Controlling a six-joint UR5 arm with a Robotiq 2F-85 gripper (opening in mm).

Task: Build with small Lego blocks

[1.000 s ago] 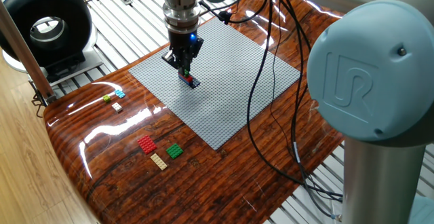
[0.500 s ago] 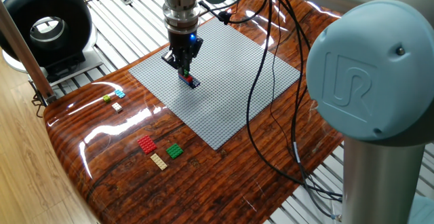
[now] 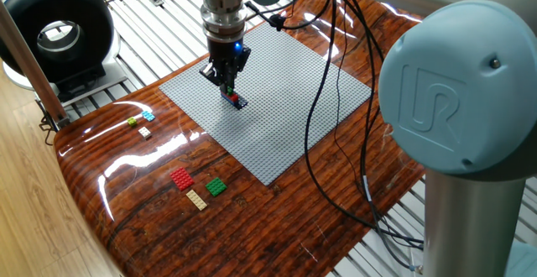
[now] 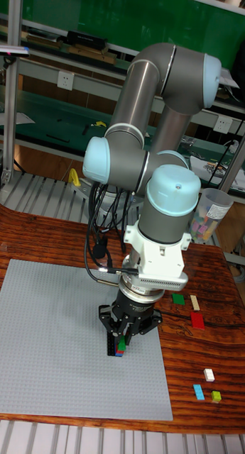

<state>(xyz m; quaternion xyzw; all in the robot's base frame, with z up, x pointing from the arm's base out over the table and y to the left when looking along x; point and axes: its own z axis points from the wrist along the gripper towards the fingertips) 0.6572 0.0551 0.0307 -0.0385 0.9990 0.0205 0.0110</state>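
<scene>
You have six loose small Lego blocks on the counter (image 3: 252,218), all off the grey baseplate (image 3: 277,101). Three lie well apart from the tool (image 3: 229,88), toward the counter's near edge: one red block (image 3: 181,178), one green block (image 3: 216,186) and one tan block (image 3: 196,199). Three more sit out to the side near the counter's rim: one light blue block (image 3: 148,115), one yellow-green block (image 3: 132,122) and one white block (image 3: 145,131).

Directly under the tool, a small stack (image 3: 236,101) of red, green and dark blue stands on the baseplate. Your tool points straight down with its fingers drawn narrow about the stack's top; whether they actually grip it you cannot tell.

The counter is glossy dark wood. A clear cup (image 4: 209,213) holding more pieces stands at the counter's far side.
</scene>
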